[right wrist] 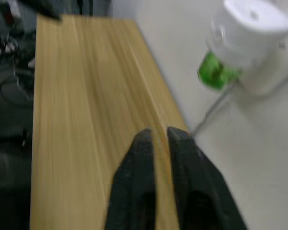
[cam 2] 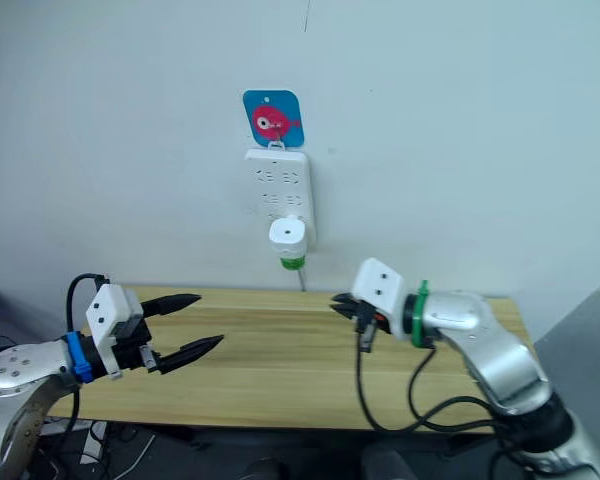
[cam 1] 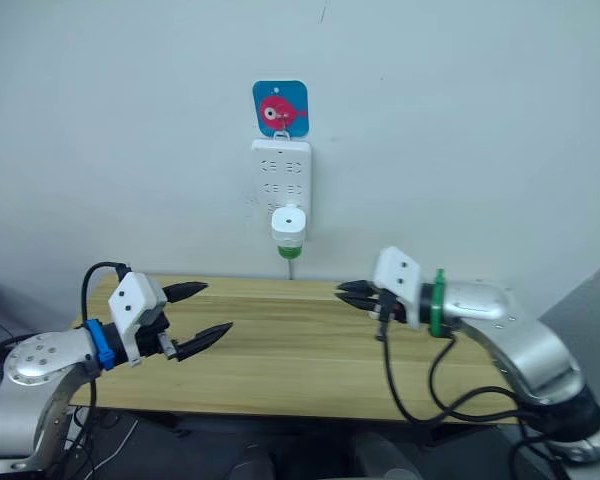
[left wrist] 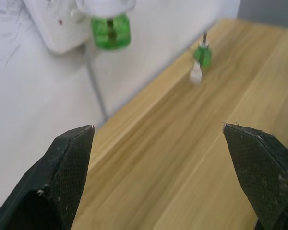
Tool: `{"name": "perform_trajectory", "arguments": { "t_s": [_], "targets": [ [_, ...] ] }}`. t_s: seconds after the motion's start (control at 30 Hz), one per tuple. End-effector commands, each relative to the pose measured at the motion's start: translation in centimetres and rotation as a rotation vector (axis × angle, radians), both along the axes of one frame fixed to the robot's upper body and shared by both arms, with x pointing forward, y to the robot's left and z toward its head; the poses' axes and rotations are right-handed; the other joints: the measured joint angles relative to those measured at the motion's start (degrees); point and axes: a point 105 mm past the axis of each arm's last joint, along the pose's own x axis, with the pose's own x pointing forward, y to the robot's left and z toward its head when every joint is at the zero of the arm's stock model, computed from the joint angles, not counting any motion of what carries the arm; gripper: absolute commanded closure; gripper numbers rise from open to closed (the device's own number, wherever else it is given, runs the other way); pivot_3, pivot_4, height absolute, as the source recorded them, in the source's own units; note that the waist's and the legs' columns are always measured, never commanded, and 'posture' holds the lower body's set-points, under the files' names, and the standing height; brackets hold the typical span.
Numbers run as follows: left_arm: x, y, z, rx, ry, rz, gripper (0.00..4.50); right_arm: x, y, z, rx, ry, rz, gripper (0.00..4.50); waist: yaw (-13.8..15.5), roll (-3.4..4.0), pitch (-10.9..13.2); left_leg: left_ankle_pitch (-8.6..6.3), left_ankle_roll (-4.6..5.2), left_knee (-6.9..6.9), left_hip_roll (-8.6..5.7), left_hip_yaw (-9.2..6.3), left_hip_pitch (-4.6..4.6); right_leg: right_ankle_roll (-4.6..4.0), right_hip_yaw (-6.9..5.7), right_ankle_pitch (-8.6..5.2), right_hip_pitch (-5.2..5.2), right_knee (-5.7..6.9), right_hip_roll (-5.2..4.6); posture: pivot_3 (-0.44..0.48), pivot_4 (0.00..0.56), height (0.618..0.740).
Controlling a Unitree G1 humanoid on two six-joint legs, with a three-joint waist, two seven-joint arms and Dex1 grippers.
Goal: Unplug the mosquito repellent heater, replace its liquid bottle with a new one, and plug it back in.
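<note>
The white mosquito repellent heater [cam 1: 288,222] is plugged into the lowest socket of a wall power strip [cam 1: 280,170], with a green liquid bottle [cam 1: 289,249] hanging under it. My left gripper [cam 1: 217,307] hovers open over the table's left part, below and left of the heater, with nothing between its fingers. Over the table's right part, my right gripper [cam 1: 340,293] is shut and empty, pointing left. In the left wrist view a small green bottle [left wrist: 201,56] with a white part and a dark stem stands on the table close to the wall.
A light wooden table [cam 1: 280,350] stands against a white wall. A blue square hook with a red fish [cam 1: 280,108] holds the strip. The strip's cord [cam 1: 292,268] drops behind the table's back edge. Black cables hang from my right arm.
</note>
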Motion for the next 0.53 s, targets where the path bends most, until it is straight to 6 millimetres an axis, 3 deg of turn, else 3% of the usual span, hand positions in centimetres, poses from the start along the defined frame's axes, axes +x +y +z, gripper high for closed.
{"name": "perform_trajectory", "arguments": {
  "t_s": [0.03, 0.13, 0.23, 0.27, 0.37, 0.53],
  "targets": [
    [0.4, 0.9, 1.4, 0.054, -0.061, -0.027, 0.0, -0.9, -1.1, 1.3, -0.016, -0.032, 0.047, 2.45, -0.1, 0.0, -0.01, 0.0, 0.0, 0.0, 0.02, 0.03, 0.03, -0.01, 0.01, -0.01, 0.01, 0.0, 0.0, -0.093, 0.0, 0.733],
    [0.7, 2.0, 2.1, 0.084, -0.022, -0.01, 0.0, -0.9, -4.2, 1.2, -0.1, -0.011, -0.005, 1.33, -0.11, -0.04, -0.02, 0.0, 0.0, 0.0, 0.05, 0.07, 0.04, -0.02, 0.01, -0.01, 0.0, 0.01, 0.02, -0.098, 0.0, 0.733],
    [0.3, 2.5, 1.4, 0.141, 0.074, 0.009, 0.0, -0.2, -7.6, 0.5, -0.237, -0.038, -0.077, 0.23, -0.27, -0.05, -0.04, -0.01, 0.01, 0.0, 0.04, 0.14, 0.04, -0.01, 0.06, -0.02, 0.0, -0.01, 0.01, -0.099, 0.0, 0.733],
    [0.2, 2.6, 1.1, 0.169, 0.091, 0.022, 0.0, 0.0, -8.6, 0.2, -0.28, -0.043, -0.094, 0.05, -0.38, -0.05, -0.05, -0.01, 0.01, -0.01, 0.04, 0.18, 0.06, -0.01, 0.08, -0.02, 0.0, -0.01, -0.01, -0.098, 0.0, 0.733],
    [0.0, 3.2, -0.1, 0.261, 0.112, 0.068, 0.0, 0.3, -11.0, -0.5, -0.327, -0.017, -0.146, 0.05, -0.74, -0.08, -0.06, -0.01, 0.01, -0.01, 0.07, 0.29, 0.12, -0.01, 0.14, -0.02, 0.02, -0.01, -0.02, -0.097, 0.0, 0.733],
    [-0.1, 3.3, -0.1, 0.217, 0.126, 0.083, 0.0, 0.3, -12.4, -1.4, -0.355, 0.002, -0.16, 0.05, -1.16, -0.09, -0.1, -0.01, 0.01, 0.01, 0.1, 0.34, 0.16, -0.01, 0.16, -0.02, 0.03, 0.01, -0.01, -0.092, 0.0, 0.733]
  ]
}}
